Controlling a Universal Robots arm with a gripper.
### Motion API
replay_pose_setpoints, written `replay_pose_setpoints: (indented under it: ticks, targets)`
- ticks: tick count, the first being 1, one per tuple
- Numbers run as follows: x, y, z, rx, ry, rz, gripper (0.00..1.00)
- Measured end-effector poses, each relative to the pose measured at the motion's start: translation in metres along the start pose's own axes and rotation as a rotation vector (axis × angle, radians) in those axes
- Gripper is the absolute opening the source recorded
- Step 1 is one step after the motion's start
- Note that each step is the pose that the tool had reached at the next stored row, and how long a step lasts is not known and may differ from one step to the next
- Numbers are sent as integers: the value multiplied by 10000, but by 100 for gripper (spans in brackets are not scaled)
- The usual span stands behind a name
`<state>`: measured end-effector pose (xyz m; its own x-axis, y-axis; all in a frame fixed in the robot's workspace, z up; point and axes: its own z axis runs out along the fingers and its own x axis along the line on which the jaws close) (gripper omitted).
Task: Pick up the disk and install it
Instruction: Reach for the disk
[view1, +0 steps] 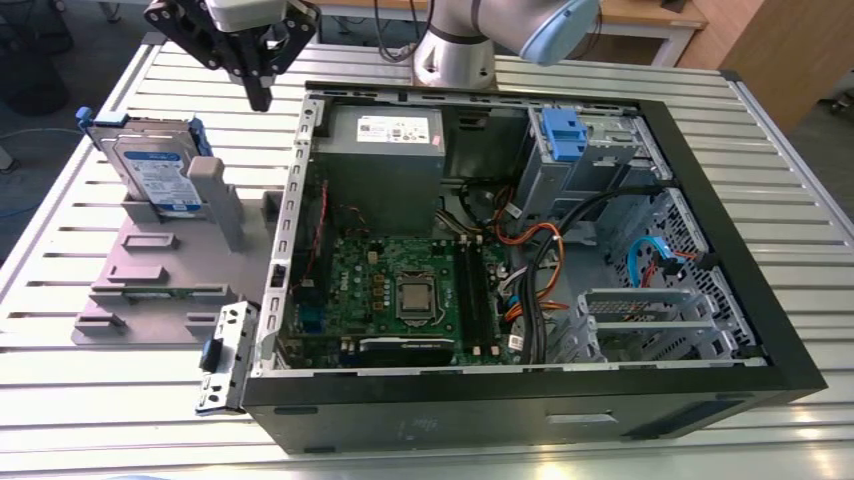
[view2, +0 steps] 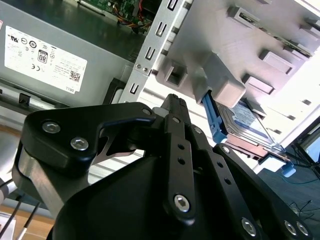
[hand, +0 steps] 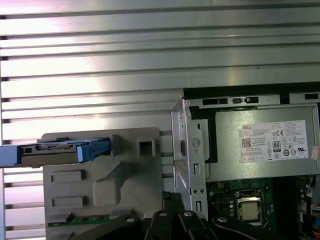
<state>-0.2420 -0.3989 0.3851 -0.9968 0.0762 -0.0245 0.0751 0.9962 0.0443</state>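
Observation:
The disk, a silver-grey drive with a white-and-blue label and blue rails, stands on edge in a grey plastic holder on the exterior view's left of the open computer case. In both wrist views the disk sits in that holder. My gripper hangs above the table between the disk and the case wall, higher than the disk and apart from it. Its black fingers meet at the tips with nothing between them, and the gripper is shut.
Inside the case are a grey power supply box with a white sticker, a green motherboard, cables, and a metal drive bay with a blue clip. A loose metal bracket lies by the case's front corner. The slatted metal table surrounds everything.

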Motion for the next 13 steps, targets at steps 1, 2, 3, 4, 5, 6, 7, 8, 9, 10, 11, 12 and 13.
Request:
replay_pose_setpoints:
  ticks: [1, 2, 3, 4, 5, 6, 7, 8, 9, 10, 11, 12, 13]
  targets:
    - [2, 0, 0, 0, 0, 0, 11]
    - [5, 0, 1, -1, 0, 0, 11]
    - [7, 0, 1, -1, 0, 0, 11]
    - [9, -1, 1, 0, 0, 0, 11]
    - [11, -1, 1, 0, 0, 1, 11]
    - [14, -1, 1, 0, 0, 1, 11]
    - [16, -1, 1, 0, 0, 0, 11]
    - [18, -1, 1, 0, 0, 0, 11]
    - [21, -2, 1, 0, 0, 0, 11]
    - [23, -2, 1, 0, 0, 0, 11]
    - [26, -2, 1, 1, 1, 0, 11]
    - [28, -2, 2, 0, 0, 0, 11]
    - [31, -2, 2, 0, 0, 0, 11]
